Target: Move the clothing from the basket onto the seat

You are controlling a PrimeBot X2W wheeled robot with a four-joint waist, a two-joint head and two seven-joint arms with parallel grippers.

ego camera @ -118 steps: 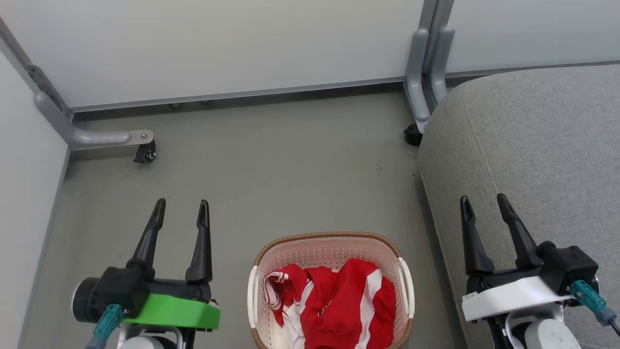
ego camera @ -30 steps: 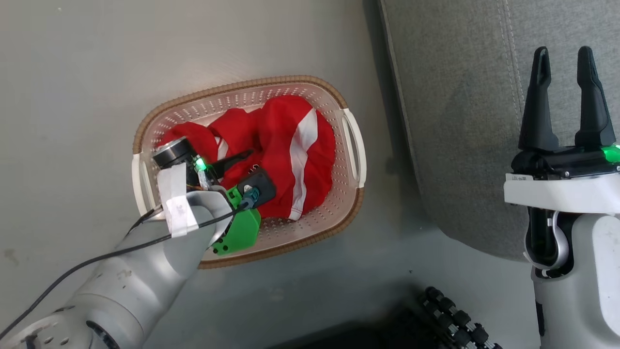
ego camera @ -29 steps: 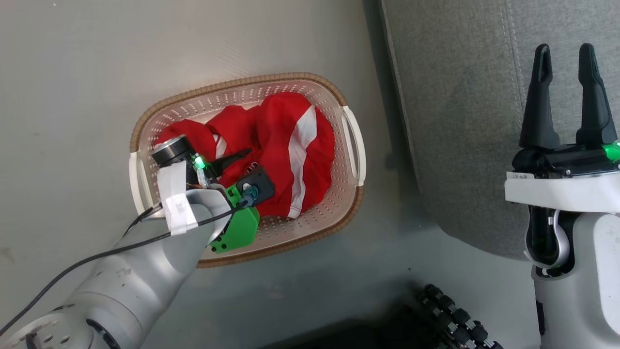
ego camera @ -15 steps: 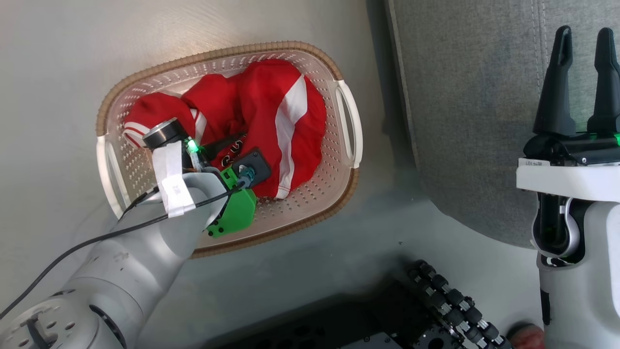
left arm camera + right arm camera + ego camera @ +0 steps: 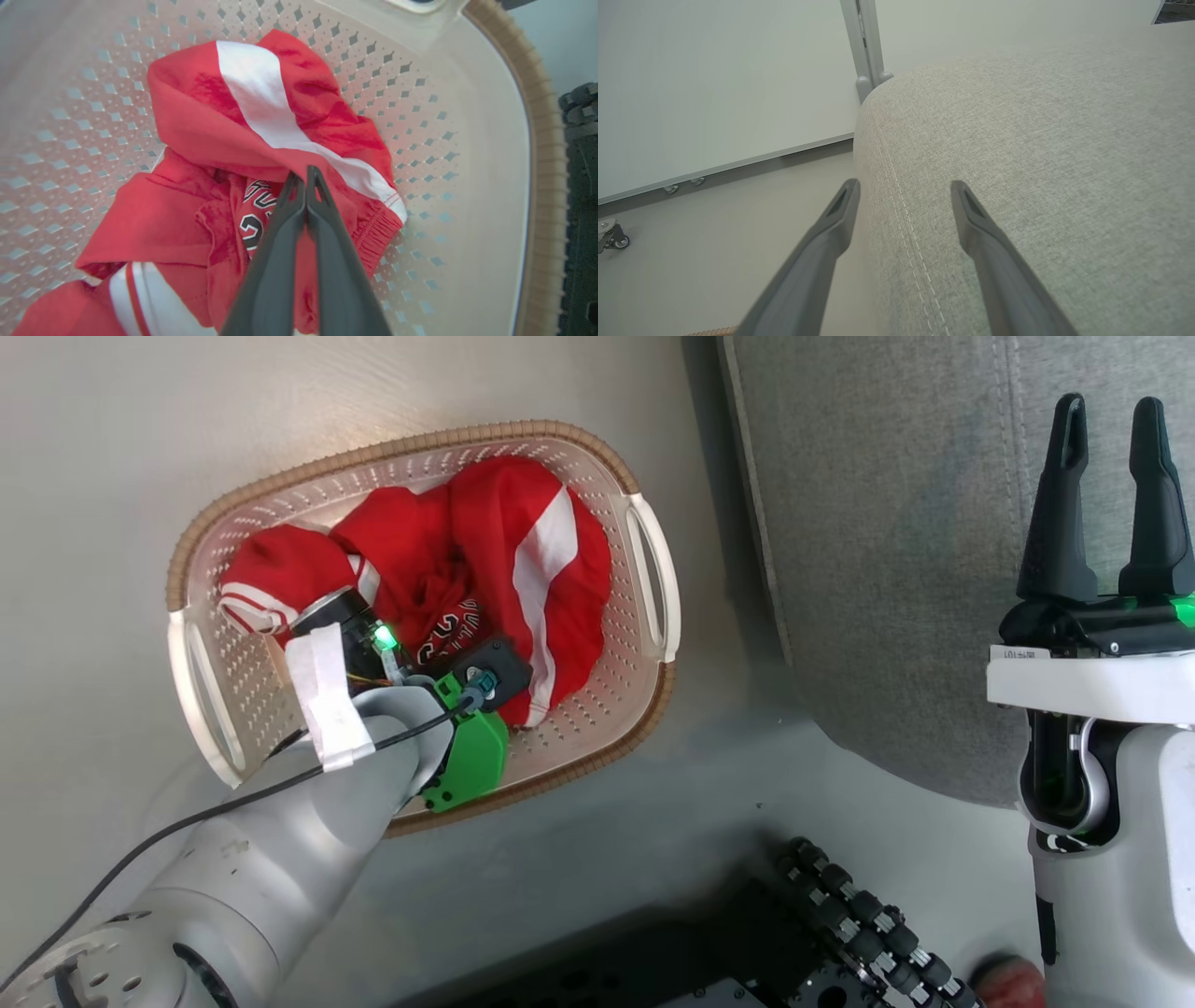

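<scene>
Left tool (image 5: 306, 173) is clenched, fingers pressed together w/ the tips down in the clothing (image 5: 205, 93). The tips sit right where the fold of the white-striped shorts (image 5: 261, 107) meets the jersey (image 5: 154, 219). Shorts lie on the far side of the tips. The jersey, w/ black-and-white lettering, lies just left of the fingers and touches them. Can't tell whether any cloth is caught btwn the tips (the gap is a thin line, no fabric seen in it).

All the clothing is inside the basket (image 5: 392, 446), bunched from its left end across the middle to its right end. The basket stands on the floor (image 5: 140, 420), left of the seat (image 5: 887, 569), w/ a shadowed strip of floor btwn them.

Right tool (image 5: 1111, 415) is released, fingers well apart, nothing btwn them. It hangs over the seat's left edge, by the stitched seam (image 5: 908, 224).

Hard to see:
- In head view the left arm's wrist and green cover (image 5: 471, 761) hide that tool's fingers.
- The left forearm (image 5: 280, 859) covers part of the basket's near rim.
- Jersey lettering is mostly folded under; a "2" and bits of letters are readable.
- Jersey's near part is cut off at the bottom of the left wrist view.
- Seat runs out of frame at the top and right of head view.
</scene>
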